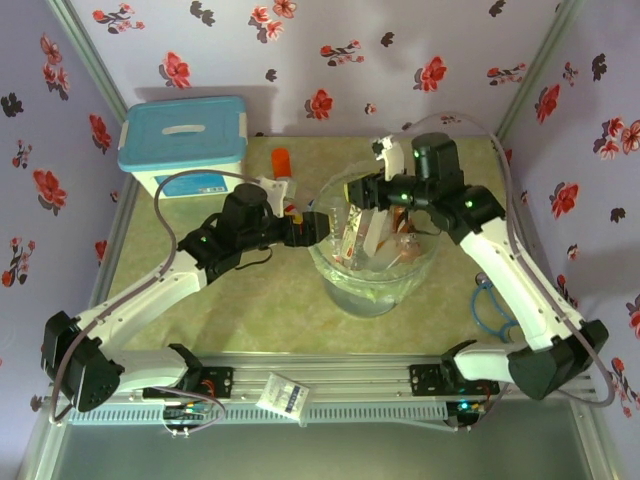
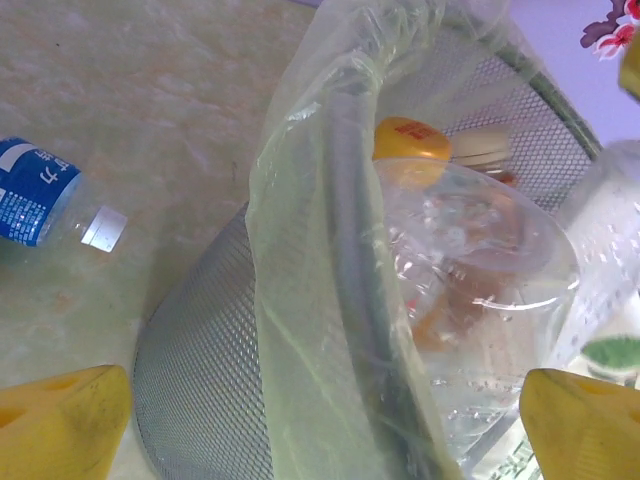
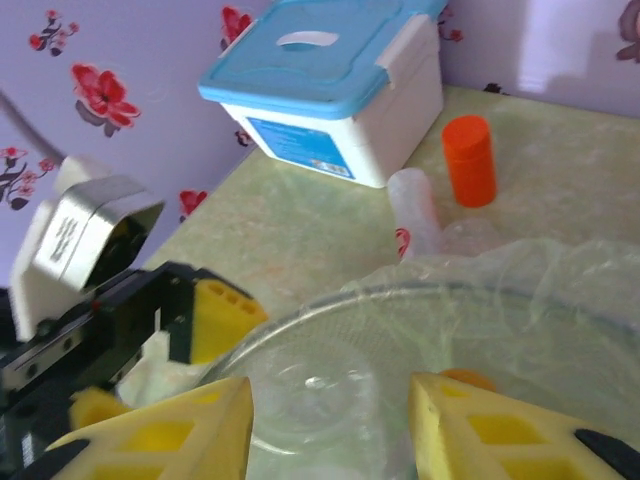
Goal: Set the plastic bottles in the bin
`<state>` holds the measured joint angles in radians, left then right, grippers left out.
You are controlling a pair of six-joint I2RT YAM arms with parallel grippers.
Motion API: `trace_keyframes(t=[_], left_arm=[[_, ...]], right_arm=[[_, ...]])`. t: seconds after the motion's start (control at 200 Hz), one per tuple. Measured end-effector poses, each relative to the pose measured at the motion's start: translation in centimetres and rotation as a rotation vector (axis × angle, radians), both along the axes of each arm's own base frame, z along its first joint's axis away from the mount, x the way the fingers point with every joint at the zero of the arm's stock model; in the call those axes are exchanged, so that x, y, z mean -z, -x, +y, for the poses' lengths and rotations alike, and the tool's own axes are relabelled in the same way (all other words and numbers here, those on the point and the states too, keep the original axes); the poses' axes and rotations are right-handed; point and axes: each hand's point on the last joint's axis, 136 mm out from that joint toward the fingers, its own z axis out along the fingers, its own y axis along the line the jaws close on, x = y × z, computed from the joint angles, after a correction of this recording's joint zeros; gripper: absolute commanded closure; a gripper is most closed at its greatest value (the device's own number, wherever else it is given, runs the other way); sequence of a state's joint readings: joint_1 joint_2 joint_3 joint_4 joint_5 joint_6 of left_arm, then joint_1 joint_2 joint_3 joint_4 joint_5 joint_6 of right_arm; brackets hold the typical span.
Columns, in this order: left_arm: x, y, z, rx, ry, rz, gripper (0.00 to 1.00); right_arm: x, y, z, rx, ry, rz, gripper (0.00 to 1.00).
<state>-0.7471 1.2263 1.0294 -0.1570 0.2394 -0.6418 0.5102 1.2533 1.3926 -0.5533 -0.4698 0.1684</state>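
Left: your left pincer stands wide apart and empty at the left rim of the bin. One blue-labelled bottle lies on the bench near the bin. Centre: several bottles lie inside the lined bin. Right: your right pincer hangs over the bin, fingers apart, gripping nothing.

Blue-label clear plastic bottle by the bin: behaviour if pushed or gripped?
Blue-label clear plastic bottle lies on its side, so it probably rolls. Clear neck end looks empty: likely light, and may dent.
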Motion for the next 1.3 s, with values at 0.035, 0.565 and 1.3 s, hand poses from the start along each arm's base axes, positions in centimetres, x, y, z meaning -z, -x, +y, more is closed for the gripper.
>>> trace_keyframes(t=[0.035, 0.565, 1.3], left_arm=[[0.0, -0.1, 0.0, -0.001, 0.003, -0.002, 0.00], [0.4, -0.6, -0.5, -0.011, 0.018, 0.002, 0.00], [0.3, -0.9, -0.3, -0.027, 0.019, -0.005, 0.00]], right_arm=[[0.5, 0.8, -0.1, -0.003, -0.004, 0.014, 0.57], [4.3, 1.8, -0.3, 0.019, -0.034, 0.060, 0.59], [1.2, 2.5, -0.6, 0.010, 0.068, 0.010, 0.56]])
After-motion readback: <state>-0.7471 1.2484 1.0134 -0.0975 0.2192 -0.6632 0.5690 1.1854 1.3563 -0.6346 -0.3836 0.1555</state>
